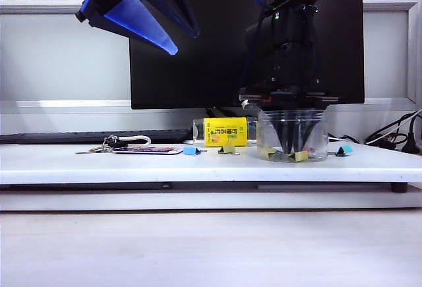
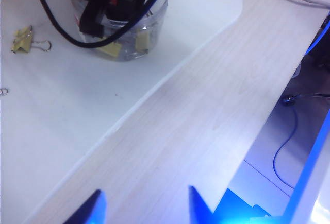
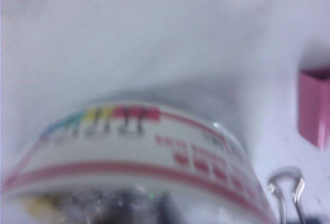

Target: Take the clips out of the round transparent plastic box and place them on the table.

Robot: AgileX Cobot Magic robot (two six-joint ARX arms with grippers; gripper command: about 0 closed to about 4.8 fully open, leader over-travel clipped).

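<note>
The round transparent plastic box stands on the white table, right of middle. My right gripper reaches straight down into it, and its dark fingers narrow to a point near the bottom. Pale-yellow clips lie inside around the fingertips. The left wrist view shows the same box with yellow clips at its base. One olive clip lies on the table left of the box. The right wrist view is blurred, but its jaws are nearly closed. My left gripper hangs open, high at the left.
A clear bottle with a yellow printed label lies on its side behind the loose clip. A blue clip, keys and a card lie to the left, a teal clip to the right. A pink clip shows beside the jar's label.
</note>
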